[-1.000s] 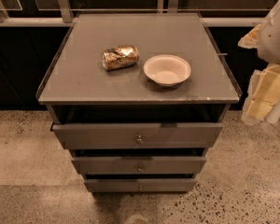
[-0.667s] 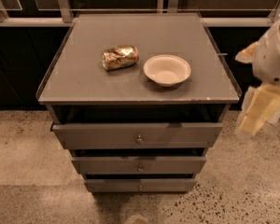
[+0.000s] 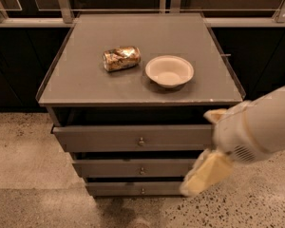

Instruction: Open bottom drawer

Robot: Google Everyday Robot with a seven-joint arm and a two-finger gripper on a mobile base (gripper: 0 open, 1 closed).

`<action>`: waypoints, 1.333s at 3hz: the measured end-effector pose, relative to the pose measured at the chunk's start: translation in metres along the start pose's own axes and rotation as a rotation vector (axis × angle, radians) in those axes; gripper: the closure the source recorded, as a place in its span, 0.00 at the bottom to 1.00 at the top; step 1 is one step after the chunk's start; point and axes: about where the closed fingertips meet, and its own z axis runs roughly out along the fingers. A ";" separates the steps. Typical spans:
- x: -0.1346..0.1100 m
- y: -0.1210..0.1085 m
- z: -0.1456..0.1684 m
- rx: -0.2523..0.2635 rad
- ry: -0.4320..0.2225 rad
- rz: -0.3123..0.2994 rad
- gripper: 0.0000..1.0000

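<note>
A speckled stone floor (image 3: 28,146) spreads from 9 o'clock round to 5 o'clock, and dark panels behind a metal rail (image 3: 64,1) close off the room at 12 o'clock. In the middle stands the grey cabinet with its flat top (image 3: 85,84). My arm (image 3: 256,127) comes in from 3 o'clock, and my claw (image 3: 202,177) hangs at 4 o'clock, in front of the right ends of the lower drawer fronts; it is wide open. Three grey fronts stack toward 6 o'clock: the top drawer (image 3: 109,139), the middle drawer (image 3: 114,167), then the bottom drawer (image 3: 114,189), lowest and narrowest, with its small knob (image 3: 142,191) at 9 o'clock from my claw. A dark gap shows above each front. On the top, a pale bowl (image 3: 169,71) sits empty, with a crushed can (image 3: 121,58) on its side at its 10 o'clock, near but apart.
</note>
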 end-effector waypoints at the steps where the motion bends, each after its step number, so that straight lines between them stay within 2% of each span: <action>1: -0.003 0.050 0.095 -0.156 -0.108 0.104 0.00; 2: 0.009 0.071 0.136 -0.197 -0.107 0.126 0.00; 3: 0.010 0.074 0.127 -0.166 -0.120 0.123 0.00; 4: 0.050 0.077 0.164 -0.186 -0.100 0.234 0.00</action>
